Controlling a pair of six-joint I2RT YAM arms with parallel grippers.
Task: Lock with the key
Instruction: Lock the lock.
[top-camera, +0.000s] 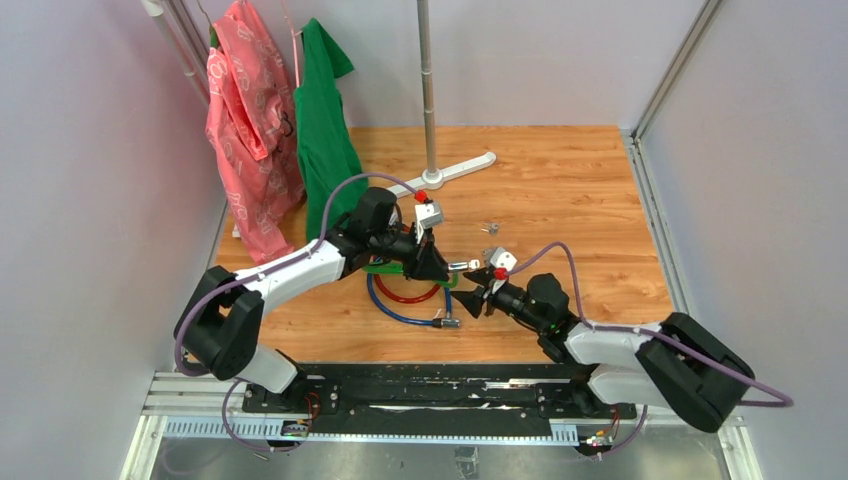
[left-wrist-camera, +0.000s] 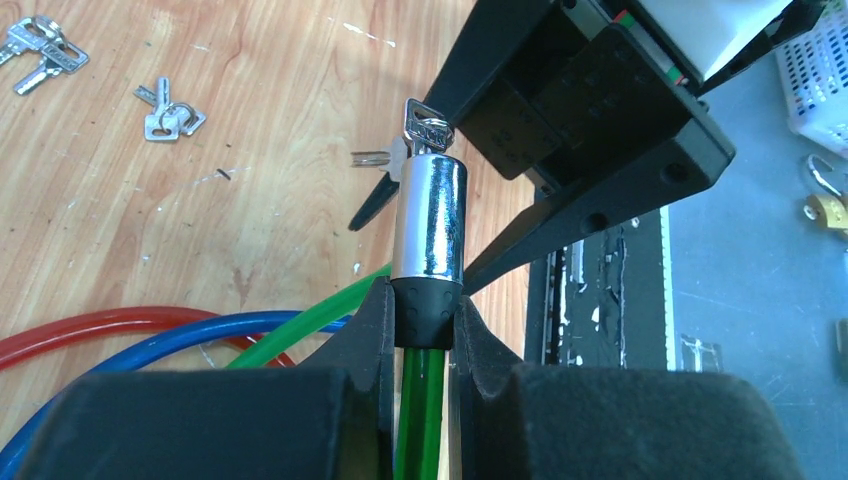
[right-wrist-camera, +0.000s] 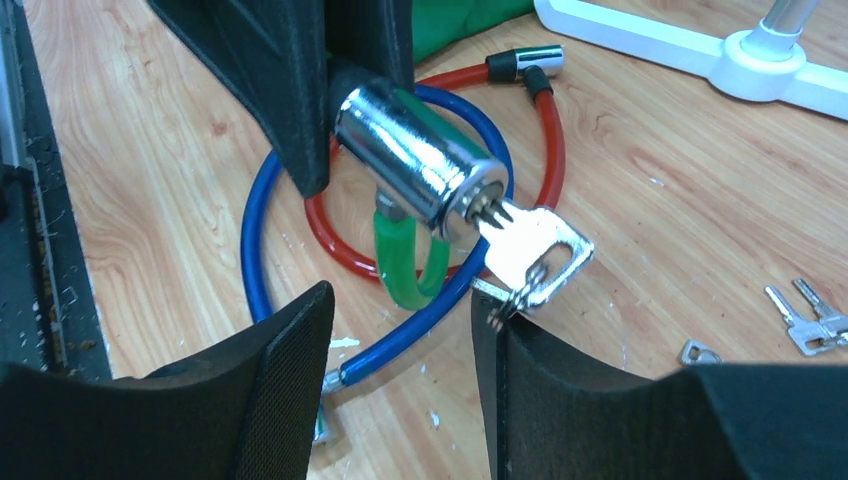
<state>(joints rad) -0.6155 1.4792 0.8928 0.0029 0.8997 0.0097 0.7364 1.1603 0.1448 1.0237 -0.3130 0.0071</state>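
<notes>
Just ahead of the spread right gripper (right-wrist-camera: 400, 305), the key (right-wrist-camera: 530, 250) sits in the chrome lock (right-wrist-camera: 420, 160) clamped by the left gripper (left-wrist-camera: 420, 300).

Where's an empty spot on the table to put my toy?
Bare wood: far right, between the loose keys and the side rail; also the front strip below the cables. Crowded: the middle, around the lock.

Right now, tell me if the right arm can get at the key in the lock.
Probably yes. The key sticks out of the lock that the left pincer grips, and the open right pincer sits right by it, nothing between.
</notes>
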